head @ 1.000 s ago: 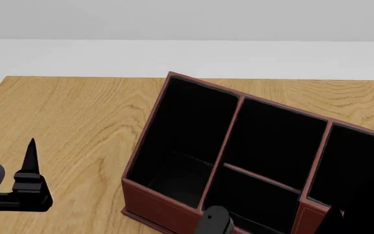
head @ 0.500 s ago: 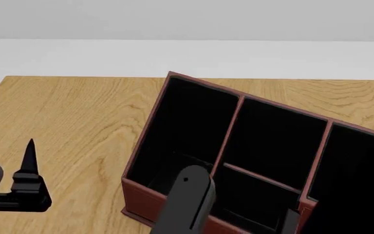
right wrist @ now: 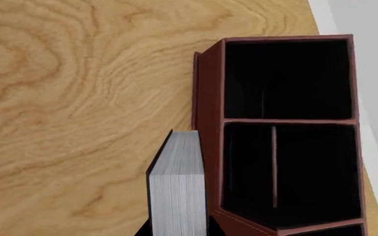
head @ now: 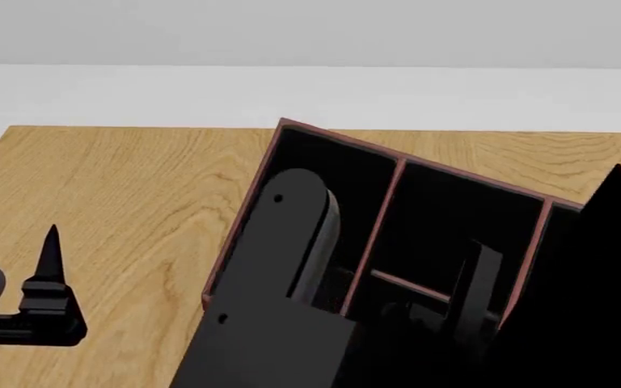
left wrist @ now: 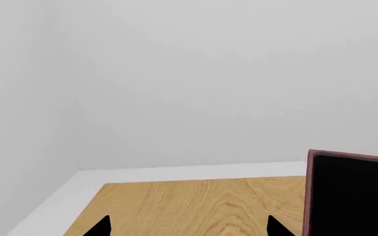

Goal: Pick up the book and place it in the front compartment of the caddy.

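Note:
The book (right wrist: 175, 187) shows its white page edges and thin black cover in the right wrist view. My right gripper (right wrist: 175, 229) is shut on it, a dark fingertip on each cover. The book hangs over the wooden table, just outside the caddy's (right wrist: 274, 123) reddish-brown outer wall. In the head view the caddy (head: 322, 145) has a black interior split by thin dividers, and my right arm (head: 278, 307) covers its near side. My left gripper (head: 52, 259) hovers open to the left of the caddy; in its wrist view the left gripper (left wrist: 189, 228) holds nothing.
The wooden table (head: 116, 186) stretches left of the caddy to a white floor and wall beyond. A corner of the caddy (left wrist: 353, 196) stands close beside the left gripper. A large black shape (head: 613, 283) fills the head view's right edge.
My right arm has risen from the bottom edge of the head view and now spreads across the caddy's near side. The left arm has stayed in place.

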`<state>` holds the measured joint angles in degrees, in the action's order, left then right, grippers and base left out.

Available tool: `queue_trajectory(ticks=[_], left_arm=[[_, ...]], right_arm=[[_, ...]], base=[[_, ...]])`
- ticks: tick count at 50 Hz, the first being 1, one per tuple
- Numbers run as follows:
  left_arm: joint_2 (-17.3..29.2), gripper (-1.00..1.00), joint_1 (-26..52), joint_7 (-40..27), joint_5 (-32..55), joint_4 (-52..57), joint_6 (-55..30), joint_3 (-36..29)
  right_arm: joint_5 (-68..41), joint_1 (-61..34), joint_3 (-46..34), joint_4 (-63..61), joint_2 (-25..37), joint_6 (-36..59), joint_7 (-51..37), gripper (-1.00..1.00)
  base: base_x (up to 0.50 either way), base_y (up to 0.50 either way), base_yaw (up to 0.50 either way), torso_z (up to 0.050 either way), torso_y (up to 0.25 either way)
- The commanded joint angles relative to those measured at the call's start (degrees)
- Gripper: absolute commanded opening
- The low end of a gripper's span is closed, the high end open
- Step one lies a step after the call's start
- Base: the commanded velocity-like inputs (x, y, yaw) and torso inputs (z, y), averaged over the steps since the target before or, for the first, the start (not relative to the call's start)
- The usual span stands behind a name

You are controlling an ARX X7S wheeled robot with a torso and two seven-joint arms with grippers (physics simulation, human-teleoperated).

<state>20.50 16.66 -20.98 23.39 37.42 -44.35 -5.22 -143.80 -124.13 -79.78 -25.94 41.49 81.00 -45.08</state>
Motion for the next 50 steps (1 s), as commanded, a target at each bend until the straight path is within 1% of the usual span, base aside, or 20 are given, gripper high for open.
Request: queue_trajectory(ticks=[1, 12, 21, 26, 29, 31, 39, 46, 50], left_arm=[[-0.9, 1.00, 0.2, 1.2, -0.4, 0.1, 0.6, 0.8], [-0.8, 1.00, -0.3, 1.2, -0.4, -0.3, 1.5, 0.7], [-0.5, 1.00, -1.0, 1.4, -0.4, -0.7, 2.6, 0.9], [-0.4, 1.00, -1.3, 1.4, -0.5, -0.9, 3.0, 0.8], [-0.4, 1.00, -1.4, 1.3, -0.4, -1.0, 3.2, 0.9], [-0.4, 1.00, -1.4, 1.3, -0.4, -1.0, 3.2, 0.8], [-0.4, 1.00, -1.6, 1.3, -0.4, -1.4, 3.8, 0.7], [-0.3, 1.00, -1.6, 1.3, -0.4, -1.8, 4.2, 0.5], [-0.3, 1.00, -1.6, 1.3, -0.4, -1.9, 4.3, 0.4]], right_arm=[[7.0, -3.1, 4.6, 3.5, -2.1, 3.4, 1.3, -1.00], [10.8, -4.8, 6.0, 5.9, -3.2, 5.7, 1.8, -1.00], [16.4, -5.3, 7.5, 9.3, -4.1, 8.5, 6.5, -1.00], [23.7, -6.8, 7.5, 10.7, -4.6, 8.5, 14.6, -1.00], [29.5, -7.6, 7.5, 11.7, -5.0, 8.5, 20.9, -1.00], [31.1, -7.3, 8.8, 13.3, -5.2, 7.7, 24.0, -1.00], [43.3, -9.2, 8.9, 17.3, -6.5, 7.8, 38.1, -1.00], [52.4, -8.9, 6.7, 19.6, -7.0, 6.9, 48.0, -1.00], [60.2, -8.7, 4.0, 21.9, -7.5, 5.3, 55.2, -1.00]], base=[[0.00, 0.00, 0.00, 0.000, 0.000], [0.00, 0.00, 0.00, 0.000, 0.001], [0.00, 0.00, 0.00, 0.000, 0.001], [0.00, 0.00, 0.00, 0.000, 0.002], [0.00, 0.00, 0.00, 0.000, 0.000], [0.00, 0.00, 0.00, 0.000, 0.000], [0.00, 0.00, 0.00, 0.000, 0.001], [0.00, 0.00, 0.00, 0.000, 0.001], [0.00, 0.00, 0.00, 0.000, 0.000]])
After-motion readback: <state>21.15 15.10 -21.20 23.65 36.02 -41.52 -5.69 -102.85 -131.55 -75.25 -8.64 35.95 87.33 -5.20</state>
